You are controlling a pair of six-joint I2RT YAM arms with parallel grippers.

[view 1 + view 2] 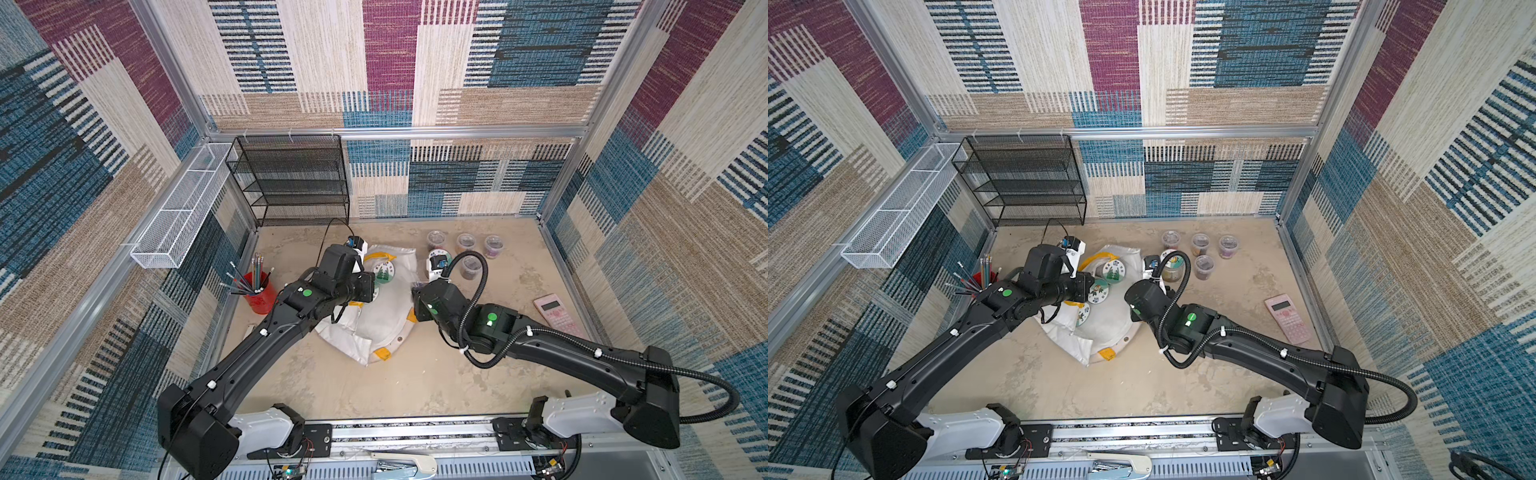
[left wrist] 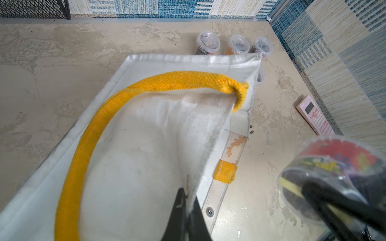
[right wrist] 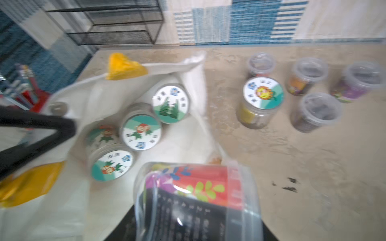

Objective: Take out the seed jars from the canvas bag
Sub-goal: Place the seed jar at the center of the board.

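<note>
The white canvas bag (image 1: 382, 324) lies on the table with its mouth held open. My left gripper (image 2: 189, 196) is shut on the bag's (image 2: 146, 146) fabric rim beside the yellow handle (image 2: 87, 146). Three seed jars with white-green picture lids (image 3: 141, 132) lie inside the bag (image 3: 62, 208), also seen in a top view (image 1: 1113, 270). My right gripper (image 3: 194, 219) is shut on a small clear tub with a red label (image 3: 198, 187), tilted over the bag's right edge. Several small tubs (image 1: 466, 241) and one sunflower-lidded jar (image 3: 263, 92) stand on the table behind it.
A red cup of pencils (image 1: 259, 293) stands left of the bag. A pink calculator (image 1: 555, 313) lies near the right wall. A black mesh shelf (image 1: 291, 183) fills the back left corner, and a white mesh basket (image 1: 183, 208) hangs on the left wall.
</note>
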